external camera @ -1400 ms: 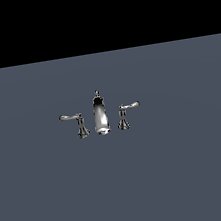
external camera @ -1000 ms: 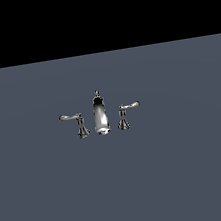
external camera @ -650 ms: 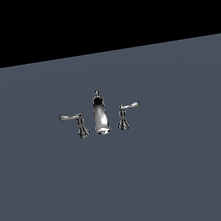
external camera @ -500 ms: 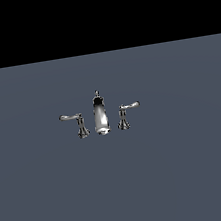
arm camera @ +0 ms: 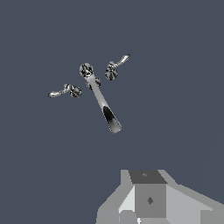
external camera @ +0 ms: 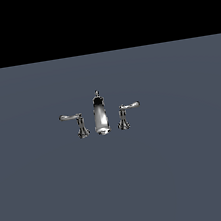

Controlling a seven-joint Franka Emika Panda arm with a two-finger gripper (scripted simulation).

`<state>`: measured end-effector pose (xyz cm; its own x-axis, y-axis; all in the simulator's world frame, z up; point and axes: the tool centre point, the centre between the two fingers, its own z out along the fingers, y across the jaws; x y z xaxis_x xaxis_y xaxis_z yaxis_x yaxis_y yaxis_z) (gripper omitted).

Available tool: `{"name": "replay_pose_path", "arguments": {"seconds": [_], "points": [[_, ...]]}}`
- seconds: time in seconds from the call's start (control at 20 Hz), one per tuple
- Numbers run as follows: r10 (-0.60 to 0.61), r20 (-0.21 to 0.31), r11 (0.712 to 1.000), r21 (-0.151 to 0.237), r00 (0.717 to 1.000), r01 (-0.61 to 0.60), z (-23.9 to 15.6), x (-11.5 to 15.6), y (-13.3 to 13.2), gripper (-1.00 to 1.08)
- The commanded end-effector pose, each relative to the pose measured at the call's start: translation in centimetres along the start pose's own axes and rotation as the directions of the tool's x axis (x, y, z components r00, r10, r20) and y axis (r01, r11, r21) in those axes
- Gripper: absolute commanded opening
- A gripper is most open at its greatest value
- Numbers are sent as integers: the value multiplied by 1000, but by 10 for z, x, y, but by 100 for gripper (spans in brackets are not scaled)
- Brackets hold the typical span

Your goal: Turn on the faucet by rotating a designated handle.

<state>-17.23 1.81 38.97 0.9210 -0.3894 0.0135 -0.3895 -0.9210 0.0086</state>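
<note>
Overhead, the tool (arm camera: 151, 199) hangs clear of the faucet (external camera: 100, 114); its opening can't be told.

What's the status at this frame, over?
Claw partly in wrist view, state unclear, holding nothing visible. Faucet untouched; handle on exterior view's right, clear of the claw. Nothing in the way.

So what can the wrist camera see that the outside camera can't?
Only the wrist view shows part of the robot's own gray gripper, and it looks down on the round knob on top of the spout. Only the exterior view shows the black band behind the floor and the set from the side. Both show the chrome faucet: spout in the middle, the handle on one side, its twin lever on the other.
</note>
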Motion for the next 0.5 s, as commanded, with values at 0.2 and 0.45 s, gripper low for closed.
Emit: {"name": "replay_pose_path", "arguments": {"seconds": [0.2,0.45], "points": [[162,3,987,2,987,-162,46,35,-20,-100],[276,6,961,3,961,-276,79,63,-30,-100]]}}
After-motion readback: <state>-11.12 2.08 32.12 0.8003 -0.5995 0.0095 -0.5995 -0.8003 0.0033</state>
